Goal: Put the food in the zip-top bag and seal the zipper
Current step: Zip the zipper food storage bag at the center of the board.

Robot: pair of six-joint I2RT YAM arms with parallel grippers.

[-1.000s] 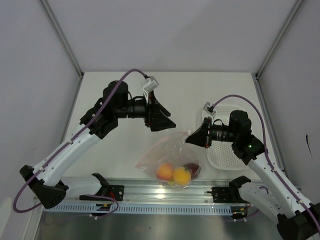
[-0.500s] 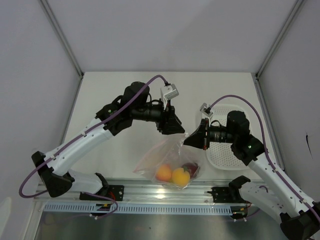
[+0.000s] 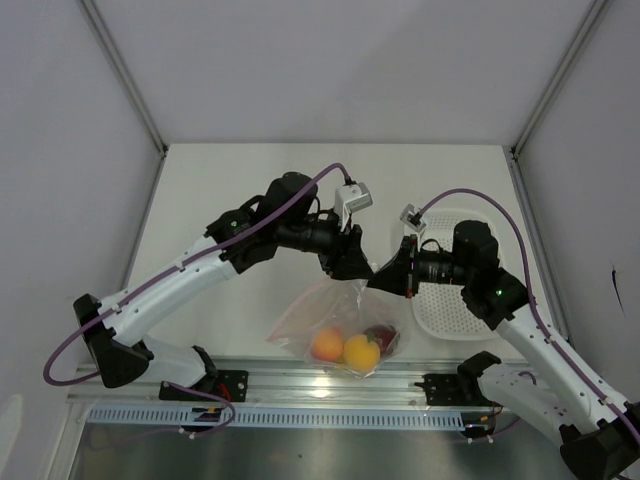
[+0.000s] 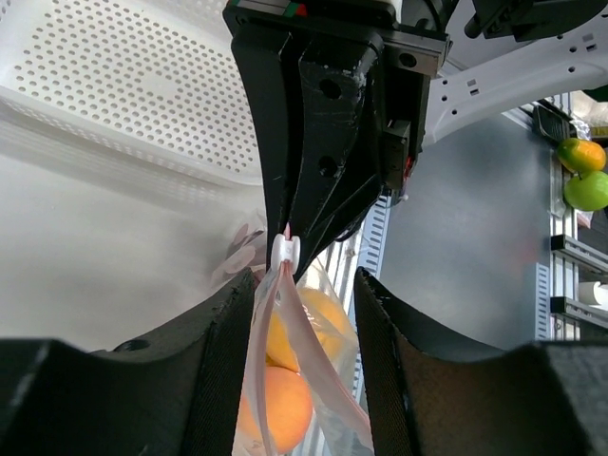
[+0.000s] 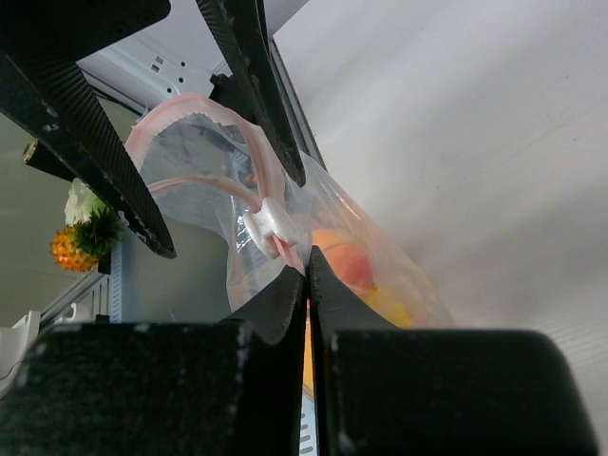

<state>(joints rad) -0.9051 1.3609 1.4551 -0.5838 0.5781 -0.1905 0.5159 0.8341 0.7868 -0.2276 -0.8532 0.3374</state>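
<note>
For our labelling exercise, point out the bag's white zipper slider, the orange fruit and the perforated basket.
white zipper slider [image 4: 286, 251], left wrist view, middle of the clip
orange fruit [image 3: 327, 345], top view, its rounded top, seen through plastic
perforated basket [image 3: 445, 310], top view, bare floor

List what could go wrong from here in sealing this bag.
1. The left gripper, jaws apart, sits just short of the white slider; closing here could miss it.
2. The right gripper alone pinches the zip-top bag holding the food; a hard pull may slip it free.
3. The zipper gapes, so tracks might misalign.
</note>
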